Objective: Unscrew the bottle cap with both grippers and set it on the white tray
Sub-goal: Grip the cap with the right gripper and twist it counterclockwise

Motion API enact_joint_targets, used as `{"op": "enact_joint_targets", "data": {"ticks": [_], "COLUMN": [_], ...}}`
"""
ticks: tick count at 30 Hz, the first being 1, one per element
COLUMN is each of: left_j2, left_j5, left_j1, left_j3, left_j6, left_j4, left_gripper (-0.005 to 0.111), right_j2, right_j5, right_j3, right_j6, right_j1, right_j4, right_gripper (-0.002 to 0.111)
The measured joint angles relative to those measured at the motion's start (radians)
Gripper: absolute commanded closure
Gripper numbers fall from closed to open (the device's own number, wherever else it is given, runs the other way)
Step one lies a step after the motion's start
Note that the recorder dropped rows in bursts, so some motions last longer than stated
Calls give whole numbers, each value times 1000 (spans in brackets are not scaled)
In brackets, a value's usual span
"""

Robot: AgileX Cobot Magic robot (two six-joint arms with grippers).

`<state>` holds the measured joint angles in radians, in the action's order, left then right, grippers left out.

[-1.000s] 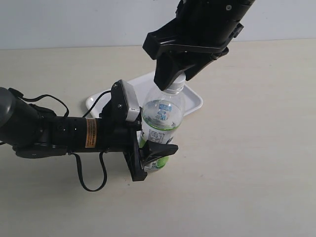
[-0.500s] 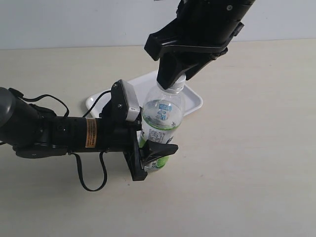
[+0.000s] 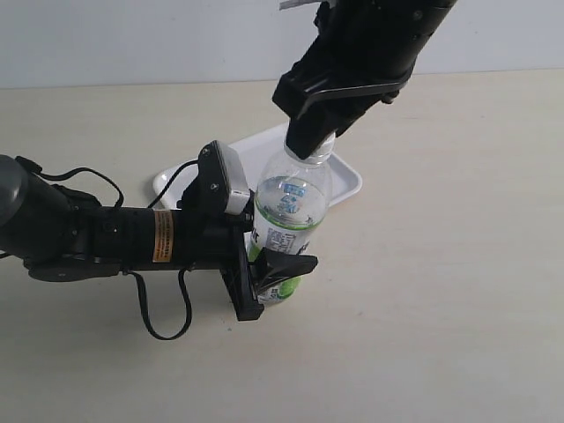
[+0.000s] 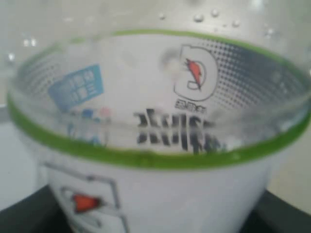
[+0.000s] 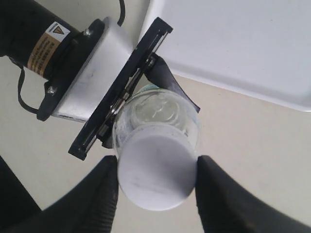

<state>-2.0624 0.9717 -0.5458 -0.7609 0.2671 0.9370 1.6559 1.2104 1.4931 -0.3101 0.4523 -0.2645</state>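
Note:
The bottle (image 3: 291, 211) is held up off the table in front of the white tray (image 3: 348, 183). My left gripper (image 3: 278, 271) is shut on its lower labelled part, one black finger crossing the green-and-white label. The left wrist view is filled by the bottle (image 4: 160, 121), with black fingers (image 4: 26, 211) only at the picture's corners. My right gripper (image 3: 310, 145) comes down from above and covers the bottle's top. In the right wrist view the bottle cap (image 5: 156, 167) sits between the two black fingers (image 5: 104, 194), both touching its sides, so the right gripper (image 5: 156, 182) is shut on it.
The left arm with its grey box (image 3: 231, 181), orange sticker (image 3: 163, 236) and looping black cable (image 3: 163, 322) lies across the table's left. The white tray (image 5: 243, 43) holds nothing in view. A pale wall (image 3: 132, 40) closes off the back.
The right gripper has turned on the bottle's top and its body has swung to the right. The bottle and the left gripper have stayed put.

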Motion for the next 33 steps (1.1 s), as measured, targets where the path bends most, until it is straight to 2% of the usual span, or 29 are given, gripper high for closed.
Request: {"op": "enact_joint_targets", "data": {"ticks": [12, 27, 33], "left_j2": [0, 2, 2], "left_j5": [0, 0, -2], "left_j1": [0, 0, 0], "left_j3": [0, 0, 0], "left_j6": [11, 12, 12], "left_j4": [0, 6, 12], "left_gripper": [107, 107, 107], "right_j2": [0, 0, 0], "right_j5": [-2, -1, 4], "right_j3": [0, 0, 0], "right_j6": [-153, -640, -742], "right_j1": [0, 0, 0], "right_j4": [2, -13, -20], "right_gripper": [108, 108, 108]}}
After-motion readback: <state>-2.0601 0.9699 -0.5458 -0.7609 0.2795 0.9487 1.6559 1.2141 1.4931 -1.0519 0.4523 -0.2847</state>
